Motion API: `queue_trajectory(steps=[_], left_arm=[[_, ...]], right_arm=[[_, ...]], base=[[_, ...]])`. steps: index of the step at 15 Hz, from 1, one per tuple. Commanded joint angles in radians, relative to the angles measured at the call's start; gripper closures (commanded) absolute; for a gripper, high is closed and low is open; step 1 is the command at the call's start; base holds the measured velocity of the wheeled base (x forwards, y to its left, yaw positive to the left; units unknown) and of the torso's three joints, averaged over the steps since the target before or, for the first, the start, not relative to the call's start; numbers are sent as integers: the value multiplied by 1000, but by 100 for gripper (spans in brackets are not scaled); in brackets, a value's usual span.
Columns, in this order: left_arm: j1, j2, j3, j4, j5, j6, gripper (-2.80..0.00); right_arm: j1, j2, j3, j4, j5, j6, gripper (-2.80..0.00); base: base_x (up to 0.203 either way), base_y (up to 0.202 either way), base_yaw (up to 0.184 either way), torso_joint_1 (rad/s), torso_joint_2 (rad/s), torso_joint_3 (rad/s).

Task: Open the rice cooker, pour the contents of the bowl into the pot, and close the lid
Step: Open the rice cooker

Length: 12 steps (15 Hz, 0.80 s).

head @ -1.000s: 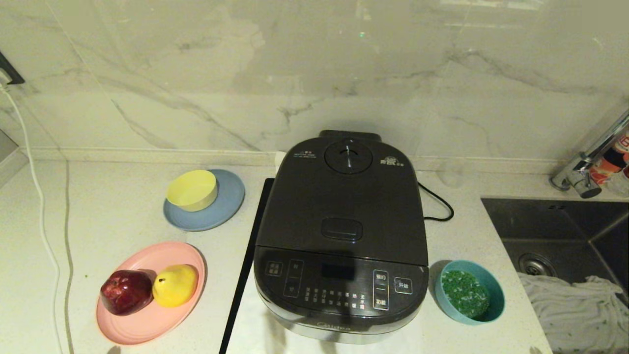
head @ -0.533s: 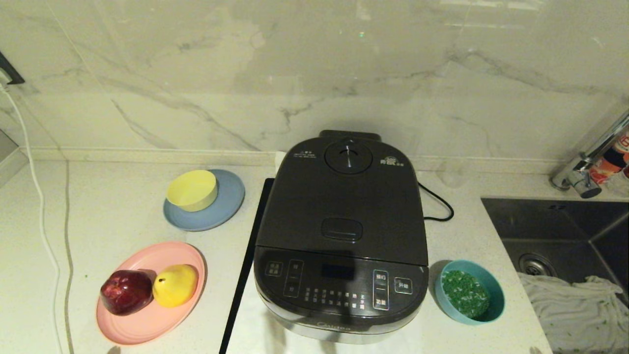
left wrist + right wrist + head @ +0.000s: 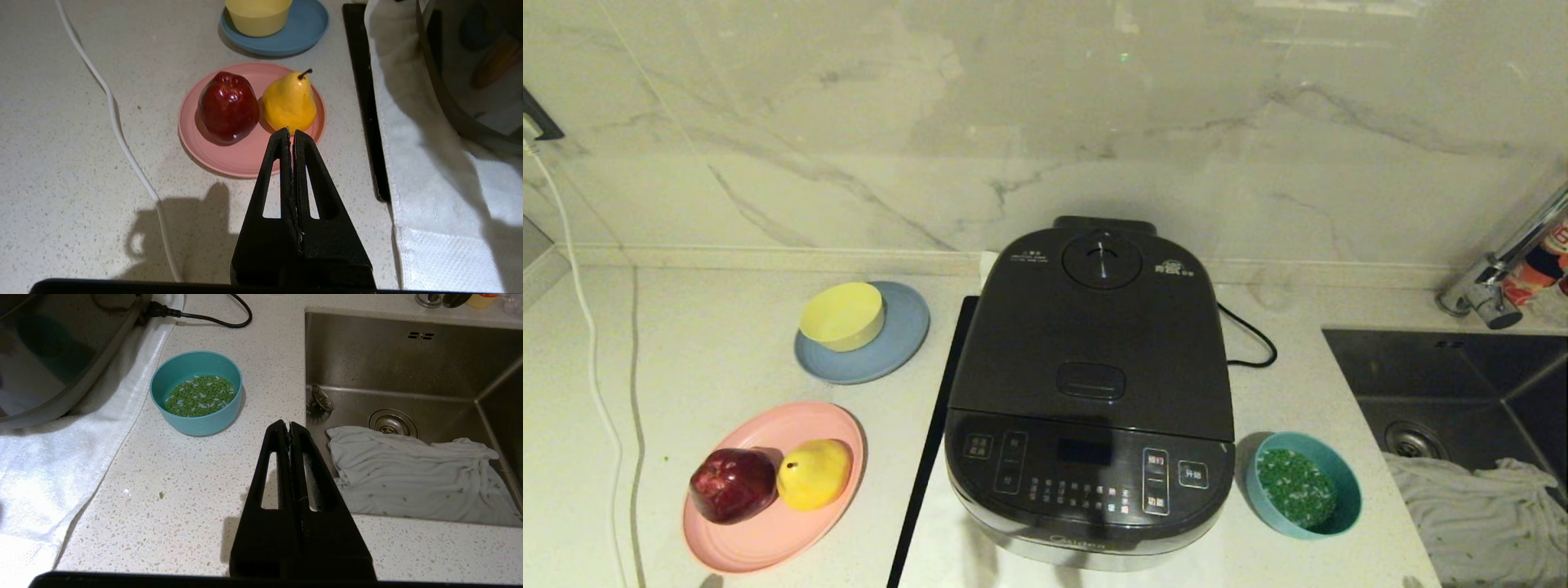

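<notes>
So the rice cooker [image 3: 1090, 392] sits in the middle of the counter [image 3: 711, 359] on a white towel [image 3: 425, 196], and its lid [image 3: 1094, 335] is down flat, so the pot inside is hidden. Left tool [image 3: 291, 134] hangs over the counter with its fingers pressed together, nothing in them. Just ahead of it is a pink plate [image 3: 241, 157] with a red apple [image 3: 228, 107] and a yellow pear [image 3: 289, 102]; the cooker is off to its side. Right tool [image 3: 288, 426] is pressed together too, empty. The bowl [image 3: 196, 393] with the green contents [image 3: 200, 395] sits ahead of it, near the cooker; the sink [image 3: 412, 367] with a rag [image 3: 416, 477] is on its other side.
</notes>
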Motion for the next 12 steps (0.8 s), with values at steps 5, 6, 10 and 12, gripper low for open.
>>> queue_trajectory(steps=[5, 6, 10, 12], left_arm=[[0, 238, -421, 118, -13, -20, 0], [0, 340, -477, 126, -16, -39, 0], [-3, 746, -754, 137, -121, -171, 0], [-28, 923, -910, 151, -204, -242, 0]], right_arm=[[0, 0, 0, 1, 0, 0, 0], [0, 0, 2, 1, 0, 0, 0], [0, 0, 0, 1, 0, 0, 0], [0, 0, 0, 1, 0, 0, 0]], base=[[0, 0, 0, 0, 0, 0], [0, 0, 0, 0, 0, 0], [0, 0, 0, 0, 0, 0], [0, 0, 0, 0, 0, 0]])
